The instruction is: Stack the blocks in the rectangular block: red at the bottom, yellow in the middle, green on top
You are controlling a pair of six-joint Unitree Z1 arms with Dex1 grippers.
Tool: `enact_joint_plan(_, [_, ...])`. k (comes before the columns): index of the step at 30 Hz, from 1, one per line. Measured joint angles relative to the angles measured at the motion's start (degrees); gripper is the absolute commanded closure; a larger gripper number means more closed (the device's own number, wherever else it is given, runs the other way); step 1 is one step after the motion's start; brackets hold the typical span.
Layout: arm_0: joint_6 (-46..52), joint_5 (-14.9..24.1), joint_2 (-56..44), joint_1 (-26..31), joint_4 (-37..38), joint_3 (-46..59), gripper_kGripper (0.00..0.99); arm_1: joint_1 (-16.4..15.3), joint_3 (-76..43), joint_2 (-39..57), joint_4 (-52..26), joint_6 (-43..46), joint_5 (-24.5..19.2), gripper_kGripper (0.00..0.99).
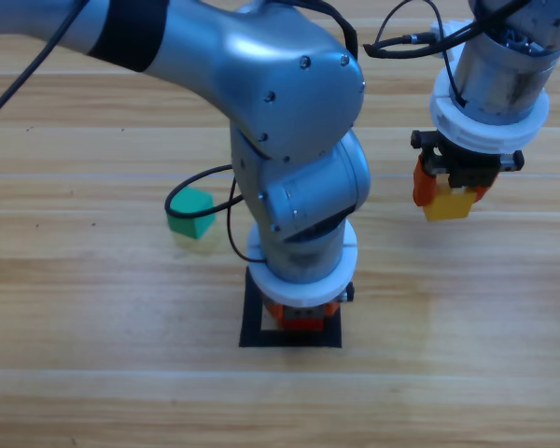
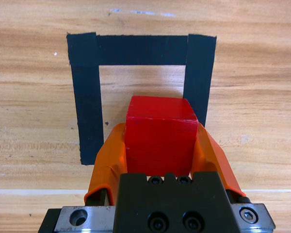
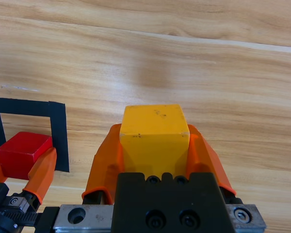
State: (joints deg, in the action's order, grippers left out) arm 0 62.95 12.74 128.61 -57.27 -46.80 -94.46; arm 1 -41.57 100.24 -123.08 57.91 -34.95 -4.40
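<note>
My left gripper [image 1: 299, 315] reaches straight down over the rectangular block [image 1: 254, 313], an outline of black tape [image 2: 136, 49]. It is shut on the red cube [image 2: 160, 138], which sits inside the tape outline; I cannot tell whether it touches the wood. From the right wrist view the red cube [image 3: 22, 151] shows between the left jaws beside the tape [image 3: 58, 131]. My right gripper [image 1: 453, 191] hangs above the table at the right, shut on the yellow cube [image 1: 448, 205] [image 3: 154, 130]. The green cube [image 1: 190, 214] lies alone on the table, left of the left arm.
The left arm's bulky grey body [image 1: 289, 112] covers the middle of the high view and hides the far side of the tape outline. A black cable [image 1: 201, 182] loops near the green cube. Bare wood [image 1: 467, 355] lies to the right of the outline.
</note>
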Motion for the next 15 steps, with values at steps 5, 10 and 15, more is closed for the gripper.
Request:
enact_joint_plan(5, [-0.45, 0.21, 0.61, 0.21, 0.0, -0.72, 0.804, 0.0, 0.0, 0.0, 0.0, 0.0, 0.0, 0.99])
enact_joint_plan(10, [-1.1, 0.25, 0.76, 0.49, -0.01, -0.85, 0.804, 0.0, 0.0, 0.0, 0.0, 0.0, 0.03, 0.99])
enact_joint_plan(15, [-1.73, 0.25, 0.76, 1.04, -0.01, -0.72, 0.803, 0.0, 0.0, 0.0, 0.0, 0.0, 0.08, 0.99])
